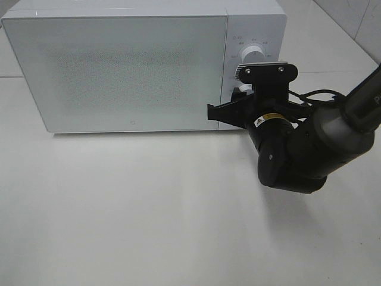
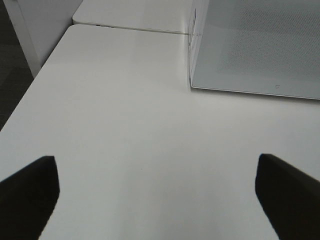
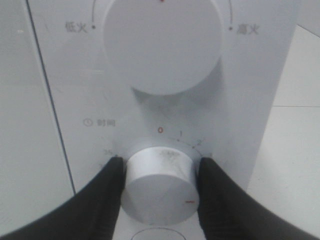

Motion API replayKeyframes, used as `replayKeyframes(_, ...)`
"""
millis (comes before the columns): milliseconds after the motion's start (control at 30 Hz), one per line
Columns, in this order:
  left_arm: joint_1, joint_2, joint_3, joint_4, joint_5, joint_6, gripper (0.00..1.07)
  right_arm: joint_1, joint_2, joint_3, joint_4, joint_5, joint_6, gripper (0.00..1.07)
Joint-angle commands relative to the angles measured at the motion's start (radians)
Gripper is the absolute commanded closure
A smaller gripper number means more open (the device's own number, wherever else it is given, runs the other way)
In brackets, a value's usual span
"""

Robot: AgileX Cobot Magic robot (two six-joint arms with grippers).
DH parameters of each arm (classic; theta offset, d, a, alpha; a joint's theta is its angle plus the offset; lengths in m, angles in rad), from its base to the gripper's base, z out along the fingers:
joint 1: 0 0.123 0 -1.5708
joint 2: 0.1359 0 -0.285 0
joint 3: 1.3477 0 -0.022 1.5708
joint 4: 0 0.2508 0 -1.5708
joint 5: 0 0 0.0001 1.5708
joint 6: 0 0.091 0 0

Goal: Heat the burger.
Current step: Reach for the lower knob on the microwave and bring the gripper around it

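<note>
The burger is out of view. A white microwave stands at the back of the table with its door closed. My right gripper is at the control panel, its two black fingers pressed against both sides of the lower timer knob. In the exterior high view the right gripper reaches the panel from the right, below the wrist camera mount. My left gripper is open over the bare white table, left of the microwave's corner, holding nothing.
A larger round power dial sits above the timer knob, also seen as the upper dial. The table's left edge drops to a dark floor. A second white surface adjoins behind.
</note>
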Motion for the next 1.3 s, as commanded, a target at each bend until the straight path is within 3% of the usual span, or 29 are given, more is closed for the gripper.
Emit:
replayKeyframes(33,0.002,-0.019,0.003,-0.003,-0.011,-0.004,0.07,-0.006,-0.009,-0.015,-0.055,-0.047,0.042,1.07)
replayKeyframes(167,0.002,-0.019,0.003,-0.003,-0.011,-0.004,0.07,-0.006,-0.009,-0.015,-0.122,-0.054,0.276,1.07)
replayKeyframes(267,0.002,-0.019,0.003,-0.003,-0.011,-0.004,0.07,-0.006,-0.009,-0.015,-0.139,-0.055,0.326,1.07)
replayKeyframes(333,0.002,-0.019,0.003,-0.003,-0.011,-0.004,0.07,-0.006,-0.009,-0.015,-0.198,-0.056,0.611,1.07)
replayKeyframes(367,0.002,-0.019,0.003,-0.003,-0.011,-0.004,0.07,-0.006,-0.009,-0.015,-0.198,-0.056,0.611,1.07)
replayKeyframes(433,0.002,-0.019,0.003,-0.003,-0.011,-0.004,0.07,-0.006,-0.009,-0.015,-0.272,-0.064,0.839,1.07)
replayKeyframes(600,0.002,-0.019,0.003,-0.003,-0.011,-0.004,0.07,-0.006,-0.009,-0.015,-0.357,-0.107,1.084,1.07)
replayKeyframes(633,0.002,-0.019,0.003,-0.003,-0.011,-0.004,0.07,-0.006,-0.009,-0.015,-0.384,-0.137,1.220,1.07)
replayKeyframes(733,0.002,-0.019,0.003,-0.003,-0.011,-0.004,0.07,-0.006,-0.009,-0.015,-0.393,-0.155,1.288,1.07)
replayKeyframes(800,0.002,-0.019,0.003,-0.003,-0.011,-0.004,0.07,-0.006,-0.009,-0.015,-0.403,-0.217,1.499,1.07)
replayKeyframes(1067,0.002,-0.019,0.003,-0.003,-0.011,-0.004,0.07,-0.006,-0.009,-0.015,-0.399,-0.254,1.839,1.07)
replayKeyframes(1300,0.002,-0.019,0.003,-0.003,-0.011,-0.004,0.07,-0.006,-0.009,-0.015,-0.390,-0.254,1.828,1.07)
